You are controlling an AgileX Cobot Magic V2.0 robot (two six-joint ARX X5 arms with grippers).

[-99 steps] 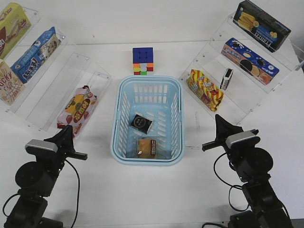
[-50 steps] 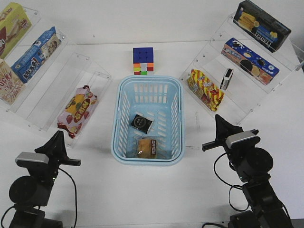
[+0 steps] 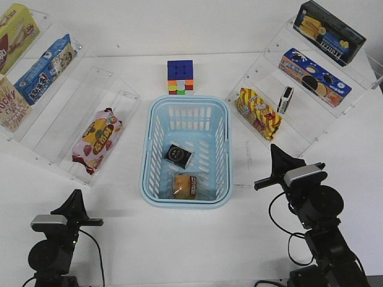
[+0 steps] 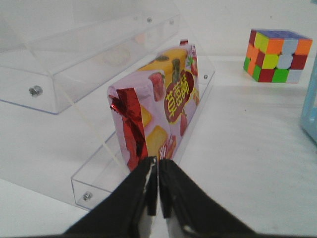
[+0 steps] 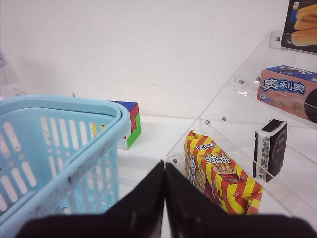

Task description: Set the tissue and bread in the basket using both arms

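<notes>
The light-blue basket stands at the table's middle. Inside it lie the black tissue packet with its pale round emblem and, nearer me, the wrapped golden-brown bread. My left gripper is shut and empty, low at the front left, well left of the basket; in the left wrist view its tips point at a red-pink snack bag. My right gripper is shut and empty, just right of the basket. In the right wrist view the basket's rim is close by.
Clear acrylic shelves stand on both sides. The left one holds the red-pink snack bag and snack boxes. The right one holds a yellow-red snack bag, a second small black-and-white packet and biscuit boxes. A colour cube sits behind the basket.
My left arm has drawn back toward the front edge and sunk lower, away from the snack bag. The right arm, basket, tissue and bread have not moved.
</notes>
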